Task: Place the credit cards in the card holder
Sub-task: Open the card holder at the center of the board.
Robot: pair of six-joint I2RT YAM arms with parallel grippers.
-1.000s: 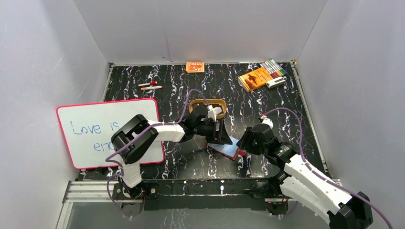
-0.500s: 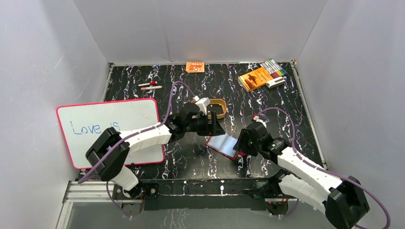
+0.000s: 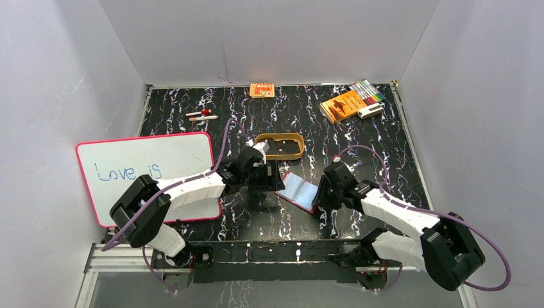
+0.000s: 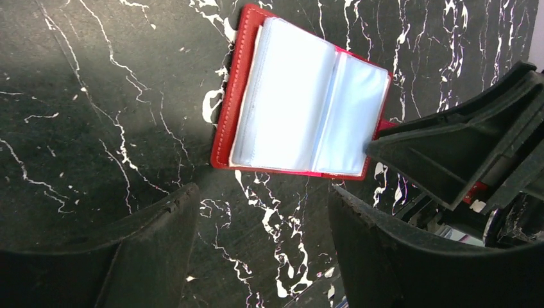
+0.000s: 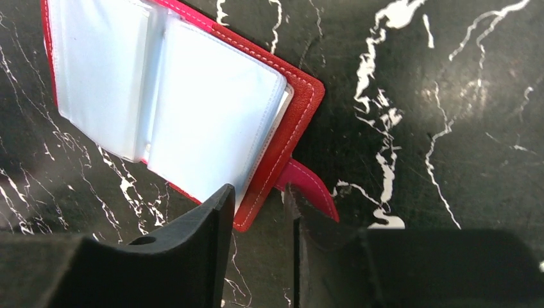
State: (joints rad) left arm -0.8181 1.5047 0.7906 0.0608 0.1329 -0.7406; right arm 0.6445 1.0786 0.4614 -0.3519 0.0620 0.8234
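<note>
The card holder (image 3: 297, 190) lies open on the black marbled table, red cover down, pale blue plastic sleeves up. It also shows in the left wrist view (image 4: 301, 96) and the right wrist view (image 5: 192, 109). My left gripper (image 3: 264, 181) hangs just left of it, jaws wide open over bare table (image 4: 263, 196). My right gripper (image 3: 319, 194) is at its right edge. There the jaws are narrowed to a small gap (image 5: 256, 192), one tip over the sleeve edge, the other over the snap tab (image 5: 308, 186), the cover's corner between them. No credit cards show apart from the sleeves.
A tan oval tray (image 3: 280, 146) sits just behind the left gripper. A whiteboard (image 3: 151, 173) lies at the left. An orange booklet (image 3: 342, 104), a marker pack (image 3: 369, 92), an orange packet (image 3: 262, 90) and two pens (image 3: 202, 115) lie along the back.
My left arm has moved left to beside the card holder. The right gripper has slid closer to the holder's edge and its jaws have narrowed.
</note>
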